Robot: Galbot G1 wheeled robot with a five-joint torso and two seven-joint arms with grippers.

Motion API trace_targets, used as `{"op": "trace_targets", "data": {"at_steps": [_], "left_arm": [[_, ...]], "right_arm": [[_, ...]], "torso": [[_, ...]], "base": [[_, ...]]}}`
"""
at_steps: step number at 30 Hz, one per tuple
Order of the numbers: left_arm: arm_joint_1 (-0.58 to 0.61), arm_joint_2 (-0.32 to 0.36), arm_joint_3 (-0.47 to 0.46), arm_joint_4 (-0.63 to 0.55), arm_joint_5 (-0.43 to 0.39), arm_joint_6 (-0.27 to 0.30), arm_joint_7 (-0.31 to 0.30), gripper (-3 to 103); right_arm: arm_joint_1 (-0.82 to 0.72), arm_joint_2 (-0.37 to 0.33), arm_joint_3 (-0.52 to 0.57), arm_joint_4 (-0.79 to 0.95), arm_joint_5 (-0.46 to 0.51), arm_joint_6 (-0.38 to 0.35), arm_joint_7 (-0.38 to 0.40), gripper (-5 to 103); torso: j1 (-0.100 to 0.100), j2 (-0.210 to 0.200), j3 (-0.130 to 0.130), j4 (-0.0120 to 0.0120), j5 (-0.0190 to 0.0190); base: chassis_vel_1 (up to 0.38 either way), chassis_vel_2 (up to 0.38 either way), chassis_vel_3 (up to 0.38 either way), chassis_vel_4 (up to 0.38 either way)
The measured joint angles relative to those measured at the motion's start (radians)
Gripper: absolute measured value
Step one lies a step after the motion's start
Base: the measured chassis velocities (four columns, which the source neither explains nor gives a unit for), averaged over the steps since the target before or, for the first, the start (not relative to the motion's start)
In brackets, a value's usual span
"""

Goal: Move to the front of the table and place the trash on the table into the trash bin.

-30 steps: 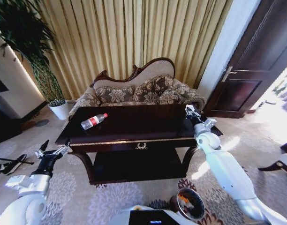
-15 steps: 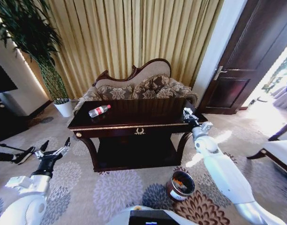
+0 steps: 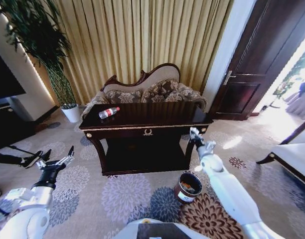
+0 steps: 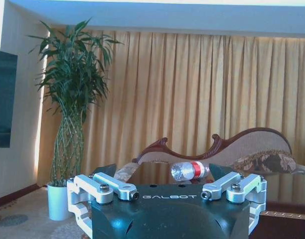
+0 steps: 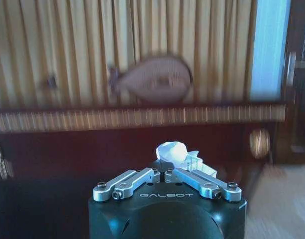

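one crumpled white scrap [image 5: 172, 151] clamped in the right claw [image 5: 165, 172], left claw [image 3: 56, 158] apart

Only readable text I can spot is "GALBOT", printed in pale letters on the dark body of the left gripper [image 4: 167, 196] and again on the right gripper [image 5: 166, 172]. The bottle [image 4: 190, 170] has a red label, but the writing's too small to read.
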Motion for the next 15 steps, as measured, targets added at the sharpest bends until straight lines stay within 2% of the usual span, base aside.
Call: {"op": "trace_targets", "data": {"at_steps": [6, 15], "left_arm": [[0.000, -0.004, 0.004, 0.005, 0.000, -0.009, 0.008, 100], [0.003, -0.008, 0.004, 0.016, 0.000, -0.025, 0.010, 100]], "right_arm": [[-0.030, 0.057, -0.006, -0.162, -0.129, 0.026, -0.022, 0], [-0.005, 0.069, -0.006, -0.374, -0.206, 0.047, -0.036, 0]], "torso": [[0.000, 0.000, 0.000, 0.0002, 0.0001], [-0.001, 0.000, 0.000, 0.0000, 0.0001]], "base": [[0.000, 0.000, 0.000, 0.000], [0.000, 0.000, 0.000, 0.000]]}}
